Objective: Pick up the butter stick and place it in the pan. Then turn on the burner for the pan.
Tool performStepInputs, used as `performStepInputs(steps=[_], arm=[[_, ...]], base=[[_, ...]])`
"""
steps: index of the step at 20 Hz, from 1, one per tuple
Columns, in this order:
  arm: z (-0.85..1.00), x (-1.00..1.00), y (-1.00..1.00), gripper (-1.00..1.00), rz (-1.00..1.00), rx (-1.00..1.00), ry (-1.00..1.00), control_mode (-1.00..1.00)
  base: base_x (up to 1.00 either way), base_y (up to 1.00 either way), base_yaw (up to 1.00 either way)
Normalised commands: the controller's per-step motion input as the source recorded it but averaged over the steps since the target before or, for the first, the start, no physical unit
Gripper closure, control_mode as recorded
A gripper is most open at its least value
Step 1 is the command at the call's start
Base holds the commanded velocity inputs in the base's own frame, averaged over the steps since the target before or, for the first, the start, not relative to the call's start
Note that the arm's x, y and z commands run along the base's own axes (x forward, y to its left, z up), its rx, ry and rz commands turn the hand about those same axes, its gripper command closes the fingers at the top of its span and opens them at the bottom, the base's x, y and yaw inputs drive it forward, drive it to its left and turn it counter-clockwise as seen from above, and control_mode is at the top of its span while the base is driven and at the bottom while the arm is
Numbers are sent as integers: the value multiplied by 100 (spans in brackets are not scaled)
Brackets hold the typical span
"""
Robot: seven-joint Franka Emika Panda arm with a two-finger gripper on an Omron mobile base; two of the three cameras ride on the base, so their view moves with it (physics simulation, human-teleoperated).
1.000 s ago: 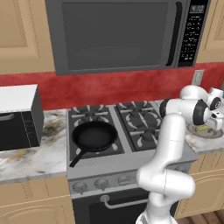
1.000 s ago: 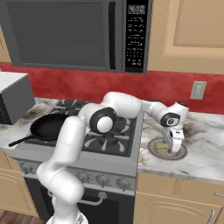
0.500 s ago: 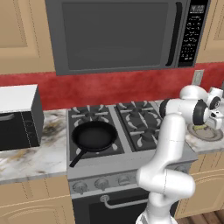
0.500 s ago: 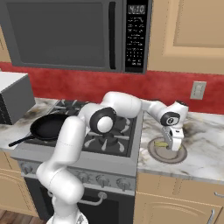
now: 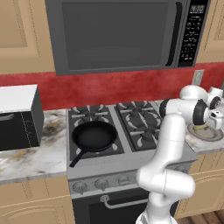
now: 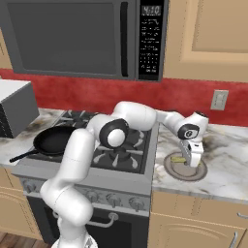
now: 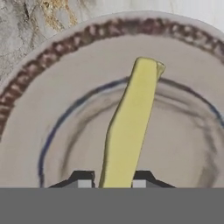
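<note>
Marble counter [image 6: 227, 174] bears plate [image 7: 52, 109]; fingers [image 7: 83, 180] seemingly pinch butter stick [image 7: 129, 127].

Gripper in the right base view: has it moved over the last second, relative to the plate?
No. The gripper has stayed in about the same place over the plate and closed; the fingers now flank the butter stick just above it.

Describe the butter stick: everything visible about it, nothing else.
The butter stick is a thin, pale yellow bar with a smooth, matte look and a slightly ragged far end. It is held just above a round grey plate with a dark speckled rim and a blue ring, on the marble counter right of the stove. The gripper has its two dark fingertips shut on the near end, one on each side.
</note>
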Motion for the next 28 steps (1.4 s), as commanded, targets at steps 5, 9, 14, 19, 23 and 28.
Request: performStepInputs(steps=[5,9,14,19,23,28], arm=[[15,-27,0,100,5,0,-2,-100],[39,-42,0,100,6,0,-13,-100],[37,-34,15,100,8,0,-14,-100],[24,-31,42,100,11,-1,-6,-100],[21,-30,58,100,12,-4,-1,-100],[8,-32,61,100,10,-8,-2,-100]], base=[[0,0,0],[0,0,0],[0,0,0],[0,0,0],[0,0,0],[0,0,0]])
